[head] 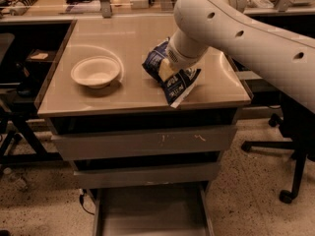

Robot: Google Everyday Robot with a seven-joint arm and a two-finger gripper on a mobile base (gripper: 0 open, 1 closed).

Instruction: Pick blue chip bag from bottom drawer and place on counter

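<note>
Large glossy beige-grey counter [123, 97] carried the load. Big white perforated robot arm [246, 28] reached in from the right. Shallow grey metal bottom drawer [147, 215] stood pulled out. Crinkled dark-blue foil chip bag [179, 85] lay on the counter near its front edge, right of the white paper bowl [96, 72]. Gripper [166, 70] sat on the bag's top.

Release advice: make sure the bag is fully supported, away from the edge, then lift straight up.

Wrist hid the grip, so couldn't tell if it was holding or released. Drawer front was cut off.
</note>
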